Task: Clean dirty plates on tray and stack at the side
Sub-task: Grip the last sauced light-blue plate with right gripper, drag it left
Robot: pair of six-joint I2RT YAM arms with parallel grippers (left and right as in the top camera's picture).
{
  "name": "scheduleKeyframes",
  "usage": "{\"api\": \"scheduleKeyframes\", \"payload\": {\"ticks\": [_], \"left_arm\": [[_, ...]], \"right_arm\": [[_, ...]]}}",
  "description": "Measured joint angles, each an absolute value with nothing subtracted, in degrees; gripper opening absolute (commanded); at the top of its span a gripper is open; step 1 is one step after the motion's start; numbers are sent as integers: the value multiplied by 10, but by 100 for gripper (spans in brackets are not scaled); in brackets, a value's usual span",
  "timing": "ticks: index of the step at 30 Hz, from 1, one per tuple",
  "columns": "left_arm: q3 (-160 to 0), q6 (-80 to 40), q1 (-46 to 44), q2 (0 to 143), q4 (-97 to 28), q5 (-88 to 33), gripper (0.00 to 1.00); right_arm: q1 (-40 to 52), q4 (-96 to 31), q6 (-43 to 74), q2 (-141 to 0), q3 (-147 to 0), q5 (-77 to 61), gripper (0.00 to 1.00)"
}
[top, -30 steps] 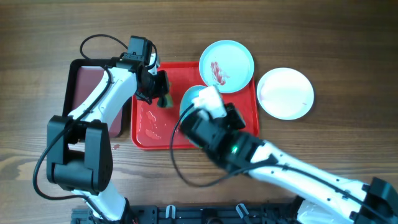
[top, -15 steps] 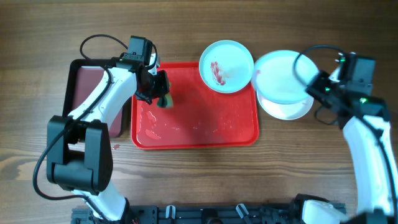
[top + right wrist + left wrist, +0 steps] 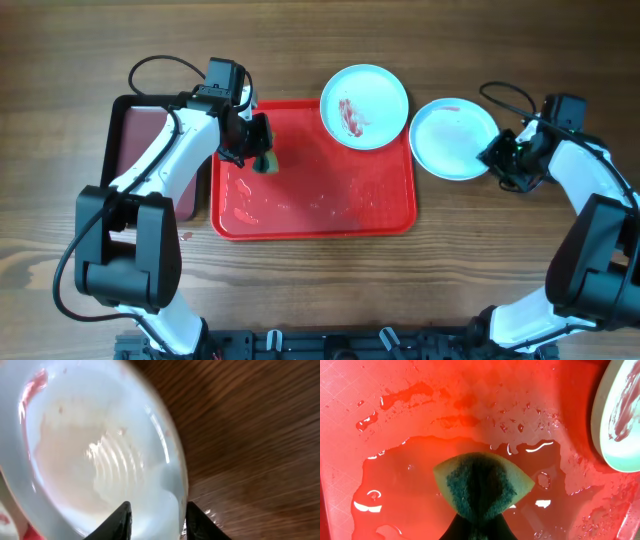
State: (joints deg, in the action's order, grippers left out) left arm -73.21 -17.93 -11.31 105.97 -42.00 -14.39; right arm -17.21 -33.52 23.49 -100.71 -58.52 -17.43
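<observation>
1. The tray (image 3: 390,210) lies flat in the middle of the table (image 3: 300,40). Its red floor is wet, with pooled water (image 3: 390,485) and scattered drops, mostly on its left half.
2. A light blue plate (image 3: 364,106) with a reddish smear in its bowl sits at the tray's far right corner. It rests partly over the raised rim, and part of it juts out past the tray onto the table side.
3. A second pale plate (image 3: 450,140) lies on the table just beside the tray's right edge, close to the smeared plate. A faint reddish trace shows near its far rim. Whether another plate lies under it cannot be told.
4. The right gripper (image 3: 497,158) is at this second plate's right edge. In the right wrist view its two fingers (image 3: 122,520) stand apart with the plate's rim running between them. One finger is over the bowl and the other is outside the rim, and they are not pinching it.
5. The left gripper (image 3: 255,150) is over the tray's far left part. Its fingers are clamped on a sponge (image 3: 482,485), yellow at the edges and dark green in the middle, squeezed into a bowed shape low over the wet floor. Contact with the tray cannot be told.
6. A smaller dark maroon tray (image 3: 140,140) lies just left of the red tray, partly under the left arm.
</observation>
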Motion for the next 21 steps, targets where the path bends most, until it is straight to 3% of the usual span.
{"api": "scheduleKeyframes", "payload": {"ticks": [5, 12, 16, 21], "left_arm": [[-732, -179, -113, 1060, -420, -144, 4], [-732, -179, -113, 1060, -422, -144, 4], [-732, -179, -113, 1060, -422, -144, 4], [-732, -179, -113, 1060, -423, -144, 4]], "right_arm": [[-91, -346, 211, -939, -600, -187, 45], [66, -255, 299, -908, -622, -127, 43], [113, -231, 372, -972, -622, -90, 31], [148, -182, 436, -1047, -622, -74, 25]]}}
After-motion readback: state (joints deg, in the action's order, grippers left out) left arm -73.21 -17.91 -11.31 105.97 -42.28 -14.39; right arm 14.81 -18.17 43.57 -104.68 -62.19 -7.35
